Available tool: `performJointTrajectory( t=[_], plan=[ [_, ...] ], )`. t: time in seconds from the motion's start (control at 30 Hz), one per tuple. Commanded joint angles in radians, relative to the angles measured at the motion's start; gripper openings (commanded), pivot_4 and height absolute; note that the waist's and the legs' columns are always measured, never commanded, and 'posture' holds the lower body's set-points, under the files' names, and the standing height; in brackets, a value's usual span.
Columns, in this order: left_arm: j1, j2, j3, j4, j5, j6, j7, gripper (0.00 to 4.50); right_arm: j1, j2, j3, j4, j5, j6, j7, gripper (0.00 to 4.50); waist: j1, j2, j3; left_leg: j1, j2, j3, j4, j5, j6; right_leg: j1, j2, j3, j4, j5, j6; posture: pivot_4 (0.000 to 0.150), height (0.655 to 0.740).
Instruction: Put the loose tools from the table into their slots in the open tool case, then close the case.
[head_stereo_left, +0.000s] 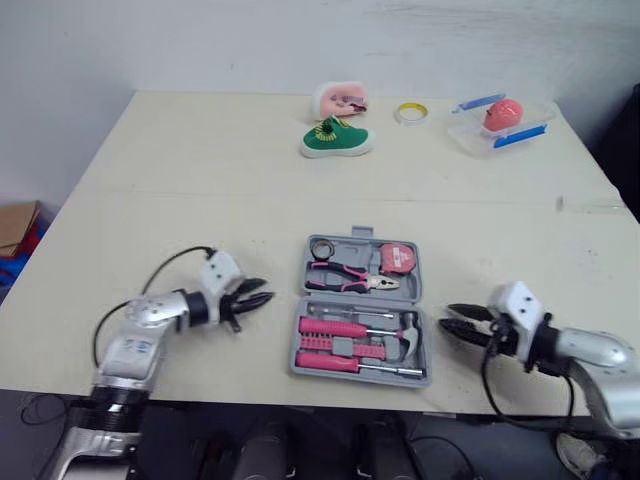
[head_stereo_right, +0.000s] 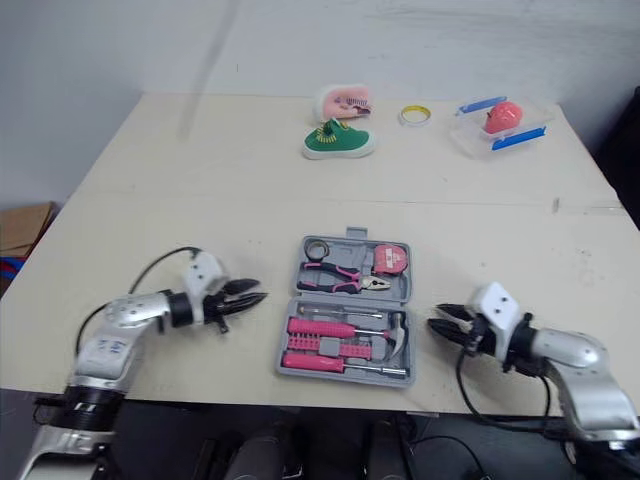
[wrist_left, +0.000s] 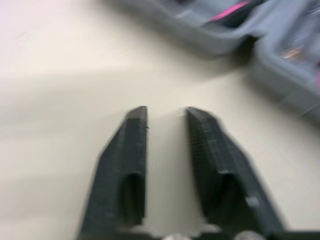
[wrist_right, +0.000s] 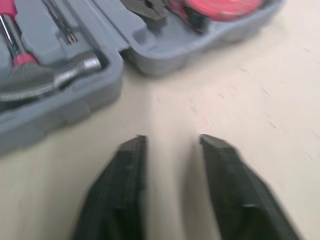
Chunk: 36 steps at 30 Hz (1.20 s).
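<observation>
The grey tool case (head_stereo_left: 428, 300) lies open in the middle of the table's near half. Its far half holds pink-handled pliers (head_stereo_left: 350, 279), a pink tape measure (head_stereo_left: 398, 257) and a small roll (head_stereo_left: 321, 248). Its near half holds pink-handled screwdrivers (head_stereo_left: 335, 328) and a hammer (head_stereo_left: 405, 335). My left gripper (head_stereo_left: 262, 291) is open, just left of the case, pointing at it. My right gripper (head_stereo_left: 450, 318) is open, just right of the case, also pointing at it. Neither holds anything. In the right wrist view the hammer head (wrist_right: 75, 70) lies close ahead of the fingers (wrist_right: 127, 165).
At the table's far side lie a green shoe (head_stereo_left: 335, 139), a pink-and-white object (head_stereo_left: 341, 99), a yellow tape ring (head_stereo_left: 411, 112) and a clear tray (head_stereo_left: 462, 139) with a red item (head_stereo_left: 502, 114) and blue pieces. A cardboard box (head_stereo_left: 15, 225) sits on the floor left.
</observation>
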Motion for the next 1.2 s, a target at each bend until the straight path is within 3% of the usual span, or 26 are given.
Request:
performJointTrajectory(
  t=[0.03, 0.1, 0.13, 0.27, 0.33, 0.47, 0.53, 0.77, 1.2],
  plan=[
    [-0.015, 0.032, 0.085, -0.041, -0.075, 0.004, -0.017, 3.11, 0.031, -0.023, -0.136, -0.065, 0.087, 0.045, -0.016, 3.51, 0.002, 0.0, 0.0, 0.0, 0.0, 0.0, 0.0, -0.002, -0.003, 0.0, 0.0, 0.0, 0.0, 0.0, 0.0, 0.15, 0.74],
    [-0.046, 0.045, 0.105, -0.082, -0.126, 0.142, 0.006, 4.07, 0.017, -0.018, -0.203, -0.148, 0.187, 0.207, -0.092, 4.5, 0.002, 0.0, 0.001, 0.0, 0.0, 0.0, 0.0, -0.003, -0.004, 0.0, 0.0, 0.0, 0.0, 0.0, 0.0, 0.15, 0.74],
    [-0.071, 0.047, 0.107, -0.103, -0.144, 0.225, 0.034, 4.46, 0.0, -0.033, -0.215, -0.193, 0.218, 0.321, -0.145, 4.5, 0.001, 0.0, 0.001, 0.0, 0.0, -0.001, 0.0, -0.003, -0.005, 0.0, -0.001, 0.0, 0.0, 0.0, 0.0, 0.15, 0.74],
    [-0.176, 0.032, 0.076, -0.137, -0.175, 0.444, 0.108, 4.46, -0.109, -0.094, -0.229, -0.287, 0.403, 0.742, -0.275, 4.5, -0.001, 0.0, 0.001, -0.001, 0.0, -0.002, 0.0, -0.002, -0.005, -0.001, -0.001, 0.0, 0.0, 0.0, 0.0, 0.15, 0.74],
    [-0.212, 0.019, 0.076, -0.151, -0.206, 0.534, 0.131, 4.46, -0.146, -0.107, -0.238, -0.304, 0.464, 0.86, -0.312, 4.5, 0.001, 0.0, 0.001, -0.002, 0.0, -0.003, -0.001, -0.002, -0.005, -0.001, 0.0, -0.001, 0.0, 0.0, -0.001, 0.15, 0.74],
    [-0.379, -0.01, -0.026, -0.163, -0.207, 0.782, 0.202, 4.46, -0.439, -0.049, -0.205, -0.262, 0.573, 1.315, -0.491, 4.5, -0.002, -0.001, 0.002, -0.009, -0.001, -0.003, 0.001, 0.003, -0.004, -0.006, 0.0, -0.002, 0.0, 0.0, -0.001, 0.15, 0.74],
    [-0.442, -0.033, -0.07, -0.162, -0.195, 0.866, 0.242, 4.46, -0.55, -0.004, -0.155, -0.234, 0.58, 1.429, -0.589, 4.5, -0.001, -0.004, 0.004, -0.016, -0.002, -0.002, 0.004, 0.006, -0.004, -0.014, 0.0, -0.001, 0.004, 0.001, 0.001, 0.15, 0.74],
    [-0.47, -0.113, -0.143, -0.156, -0.173, 0.914, 0.321, 4.46, -0.64, 0.097, -0.056, -0.187, 0.601, 1.443, -0.83, 4.5, 0.0, -0.004, 0.004, -0.02, -0.002, 0.0, 0.001, 0.01, -0.005, -0.018, 0.002, -0.001, 0.006, 0.0, 0.0, 0.15, 0.74],
    [-0.479, -0.195, -0.172, -0.09, -0.115, 0.934, 0.448, 4.46, -0.695, 0.135, 0.026, -0.05, 0.654, 1.443, -1.03, 4.5, -0.003, -0.005, 0.004, -0.019, -0.003, 0.002, 0.002, 0.011, -0.004, -0.018, 0.001, 0.001, 0.005, 0.002, 0.003, 0.15, 0.74]
  ],
)
